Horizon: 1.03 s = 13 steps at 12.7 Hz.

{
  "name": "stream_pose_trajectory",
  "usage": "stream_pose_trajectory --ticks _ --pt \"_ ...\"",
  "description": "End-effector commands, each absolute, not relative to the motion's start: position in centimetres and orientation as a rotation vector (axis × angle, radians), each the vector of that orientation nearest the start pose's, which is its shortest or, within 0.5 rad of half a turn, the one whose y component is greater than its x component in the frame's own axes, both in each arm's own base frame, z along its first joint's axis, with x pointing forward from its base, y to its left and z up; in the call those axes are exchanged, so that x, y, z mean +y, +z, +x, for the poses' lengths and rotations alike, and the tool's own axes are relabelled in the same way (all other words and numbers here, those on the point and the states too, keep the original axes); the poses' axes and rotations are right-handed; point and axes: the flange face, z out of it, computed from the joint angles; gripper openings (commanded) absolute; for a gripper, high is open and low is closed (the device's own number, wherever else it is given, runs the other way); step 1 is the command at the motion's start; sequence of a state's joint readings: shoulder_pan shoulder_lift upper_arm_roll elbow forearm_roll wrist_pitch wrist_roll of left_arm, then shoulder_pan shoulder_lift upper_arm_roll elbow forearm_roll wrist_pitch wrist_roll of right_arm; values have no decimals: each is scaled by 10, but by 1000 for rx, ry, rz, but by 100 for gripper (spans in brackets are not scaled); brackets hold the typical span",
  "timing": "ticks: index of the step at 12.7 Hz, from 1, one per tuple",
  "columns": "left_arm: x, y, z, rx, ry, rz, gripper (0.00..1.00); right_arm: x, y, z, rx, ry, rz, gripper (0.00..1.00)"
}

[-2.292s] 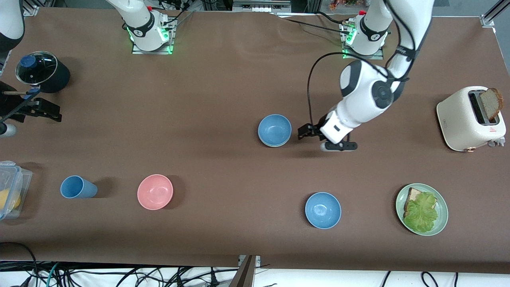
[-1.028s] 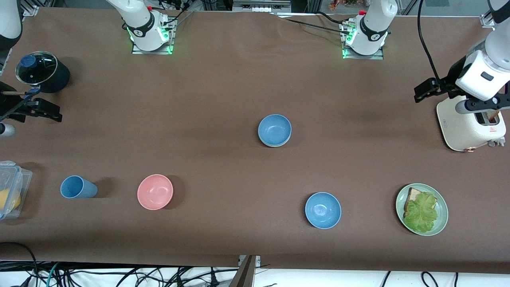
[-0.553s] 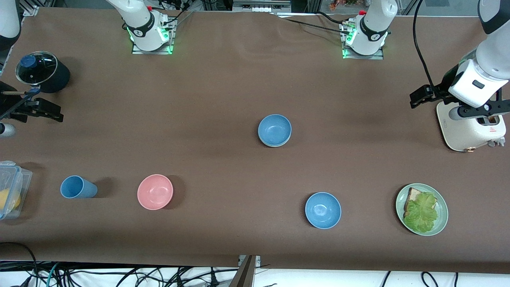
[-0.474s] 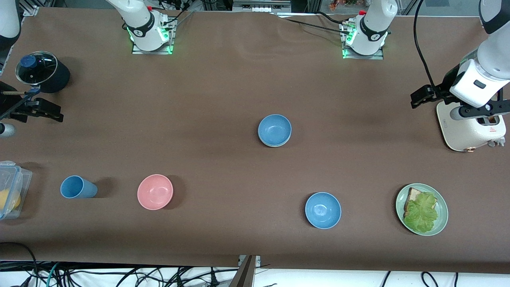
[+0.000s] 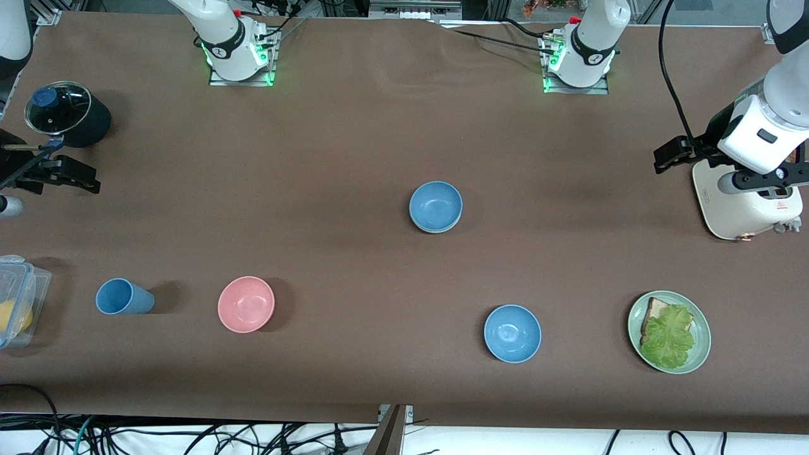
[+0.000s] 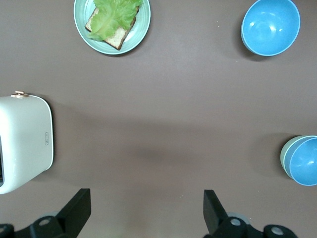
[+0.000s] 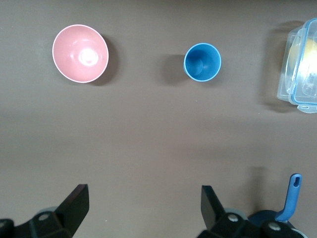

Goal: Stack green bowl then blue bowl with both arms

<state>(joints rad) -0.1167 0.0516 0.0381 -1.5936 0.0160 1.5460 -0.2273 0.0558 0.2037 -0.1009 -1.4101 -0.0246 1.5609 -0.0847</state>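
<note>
Already the blue bowl (image 5: 435,206) sits nested in the green bowl (image 6: 284,157) mid-worktop, well apart from both empty, wide-open hands: left hand (image 5: 669,155) beside the toaster (image 5: 746,202), right hand (image 5: 60,175) near the pot (image 5: 66,115).

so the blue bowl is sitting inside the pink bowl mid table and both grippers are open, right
Not quite. The blue bowl sits inside the green bowl, whose pale rim shows around it in the left wrist view. The pink bowl stands alone, toward the right arm's end. The rest holds: the left gripper and the right gripper are both open.
</note>
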Motion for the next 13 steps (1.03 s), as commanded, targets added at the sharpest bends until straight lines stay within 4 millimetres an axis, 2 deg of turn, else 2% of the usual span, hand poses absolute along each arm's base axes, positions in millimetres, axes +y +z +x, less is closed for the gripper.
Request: stream_pose_trajectory --ticks 1,13 --pt "-38 588 568 -242 156 -3095 100 -26 585 611 -48 81 -3163 100" --pt "-40 589 567 -252 162 -3123 100 -28 584 611 -41 86 -3163 100"
